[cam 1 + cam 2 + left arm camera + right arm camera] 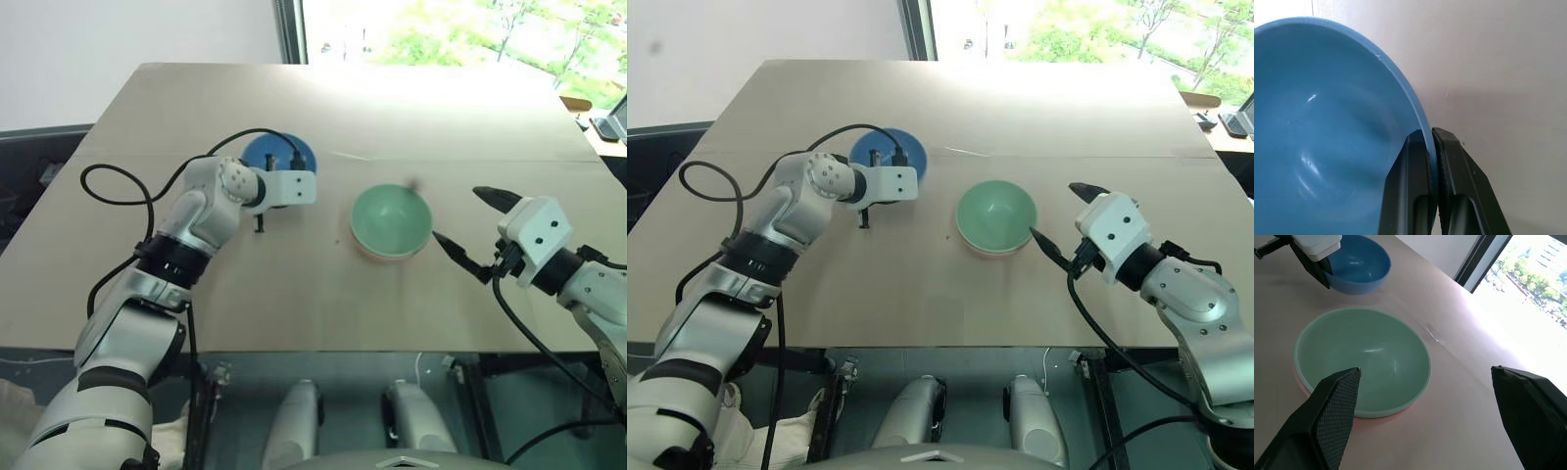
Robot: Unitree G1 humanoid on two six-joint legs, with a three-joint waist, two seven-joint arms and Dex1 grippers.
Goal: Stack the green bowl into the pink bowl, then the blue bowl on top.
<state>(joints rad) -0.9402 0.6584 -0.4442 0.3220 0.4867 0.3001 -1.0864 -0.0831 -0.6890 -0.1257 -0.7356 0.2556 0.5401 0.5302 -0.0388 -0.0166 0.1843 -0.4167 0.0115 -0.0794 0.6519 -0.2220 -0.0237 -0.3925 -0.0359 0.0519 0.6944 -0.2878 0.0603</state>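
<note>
The blue bowl [269, 152] stands on the table at the back left. My left gripper [1431, 136] is shut on its rim, one finger inside the bowl and one outside. The green bowl [392, 217] sits nested in the pink bowl [384, 258], of which a thin salmon rim shows beneath it, right of the blue bowl. My right gripper [477, 223] hovers just right of that stack, open, nothing between its fingers [1334, 411].
The beige table [294, 294] ends in a front edge just below the arms. A black cable [147, 196] loops off the left arm over the table's left side. A bright window runs behind the far edge.
</note>
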